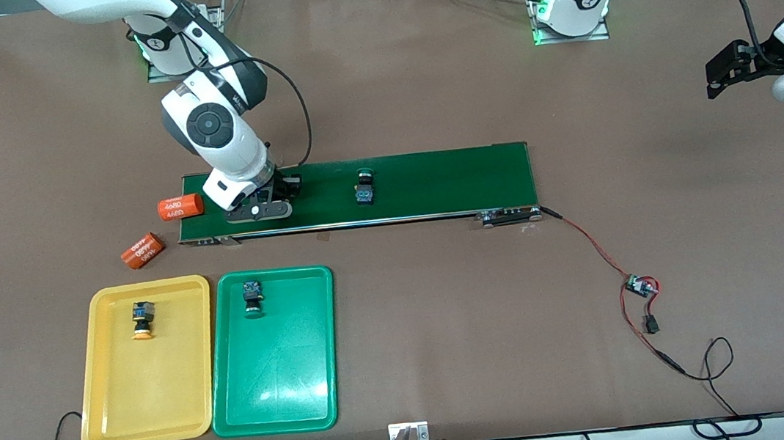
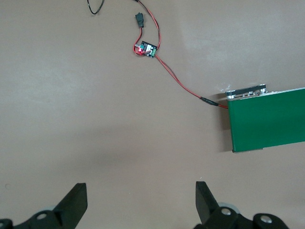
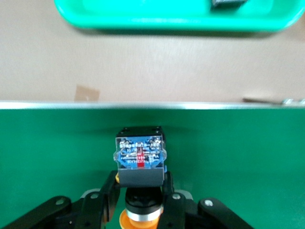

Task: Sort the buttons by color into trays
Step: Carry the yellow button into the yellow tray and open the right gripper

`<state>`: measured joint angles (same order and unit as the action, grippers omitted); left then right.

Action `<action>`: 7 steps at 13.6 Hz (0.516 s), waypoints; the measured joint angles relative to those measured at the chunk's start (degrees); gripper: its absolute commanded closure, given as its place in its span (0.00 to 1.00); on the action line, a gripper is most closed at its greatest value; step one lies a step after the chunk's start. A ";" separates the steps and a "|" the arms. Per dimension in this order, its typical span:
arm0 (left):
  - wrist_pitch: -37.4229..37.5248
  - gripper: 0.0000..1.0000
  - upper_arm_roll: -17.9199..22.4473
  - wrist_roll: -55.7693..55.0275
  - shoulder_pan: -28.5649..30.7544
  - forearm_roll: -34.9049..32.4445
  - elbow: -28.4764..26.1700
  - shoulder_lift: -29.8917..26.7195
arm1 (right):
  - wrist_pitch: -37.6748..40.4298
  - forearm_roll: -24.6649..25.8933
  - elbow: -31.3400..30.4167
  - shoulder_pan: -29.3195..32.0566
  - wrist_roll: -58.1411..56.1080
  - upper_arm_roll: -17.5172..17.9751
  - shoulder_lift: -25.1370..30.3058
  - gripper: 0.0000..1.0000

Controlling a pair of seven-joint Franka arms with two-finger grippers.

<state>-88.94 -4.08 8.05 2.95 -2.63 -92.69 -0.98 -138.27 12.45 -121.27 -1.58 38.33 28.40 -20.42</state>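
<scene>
Right claw (image 1: 259, 204), left of centre in the front view, is down on the conveyor (image 1: 432, 182) at the right arm's end, and the right wrist view shows its fingers (image 3: 172, 200) clenched on the neck of a yellow button (image 3: 139, 167), just under the blue-and-black body, with the orange cap poking out below the pads. By the look of it this button is light, rigid plastic, smooth on the cap and so apt to slip there; the narrow neck between cap and body seems the safest hold, and a moderate squeeze should be enough. Lower left in the front view lie the yellow tray (image 1: 119, 413), with one yellow button (image 1: 143, 319) near its upper edge, and beside it the green tray (image 1: 308, 392), holding a green button (image 1: 251, 296). Mid-frame, another green button (image 1: 365, 187) lies on the belt, well apart from the right claw. At the far right, the left claw (image 1: 713, 81) hangs released over bare counter (image 1: 447, 317), waiting; its wrist view shows both fingers (image 2: 71, 202) spread wide with nothing between them.
</scene>
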 measured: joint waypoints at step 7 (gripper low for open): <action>0.02 0.00 0.03 0.00 0.03 0.00 0.05 0.00 | 10.14 0.16 17.51 2.65 -12.33 -6.00 1.68 0.87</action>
<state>-88.92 -4.05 8.05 2.98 -2.63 -92.64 -0.98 -128.13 12.61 -103.76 1.08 26.00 22.39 -18.73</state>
